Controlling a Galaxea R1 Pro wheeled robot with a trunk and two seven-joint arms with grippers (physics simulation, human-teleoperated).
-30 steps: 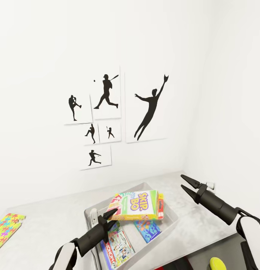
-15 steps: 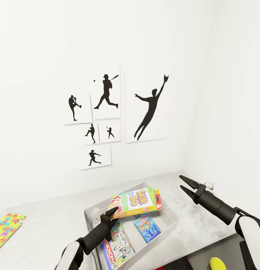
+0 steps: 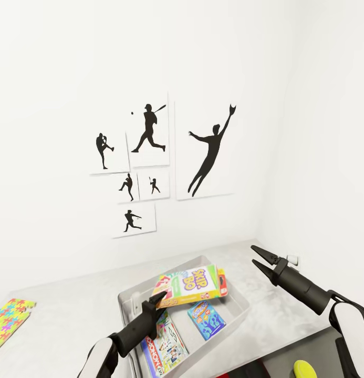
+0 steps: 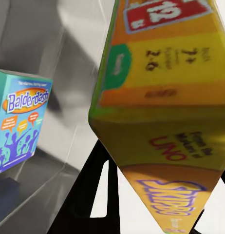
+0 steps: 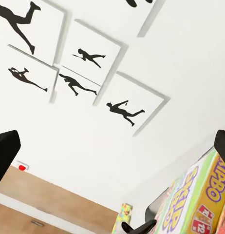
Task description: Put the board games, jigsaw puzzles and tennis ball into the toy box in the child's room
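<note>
The light grey toy box [image 3: 200, 259] stands on the pale speckled table [image 3: 71, 310]. A Balderdash board game [image 3: 207, 318] and a Monopoly board game [image 3: 162, 344] lie inside it. My left gripper [image 3: 158, 300] is shut on the near corner of a Skip-Bo board game [image 3: 192, 284], which hangs tilted above the box [image 4: 161, 97]. My right gripper [image 3: 257, 259] is open and holds nothing, in the air to the right of the toy box. A jigsaw puzzle [image 3: 8, 317] lies flat at the table's far left. The tennis ball [image 3: 306, 369] sits at the lower right, beside my right arm.
White walls meet in a corner behind the table, and black silhouette pictures [image 3: 150, 157] hang above it. A white wall socket [image 3: 293, 259] sits just behind my right gripper. A darker grey surface [image 3: 308, 344] lies under my right forearm.
The Skip-Bo game tipped up at its far end, then settled lower over the toy box, still tilted. My left arm pushed slightly forward. My right gripper barely moved.
</note>
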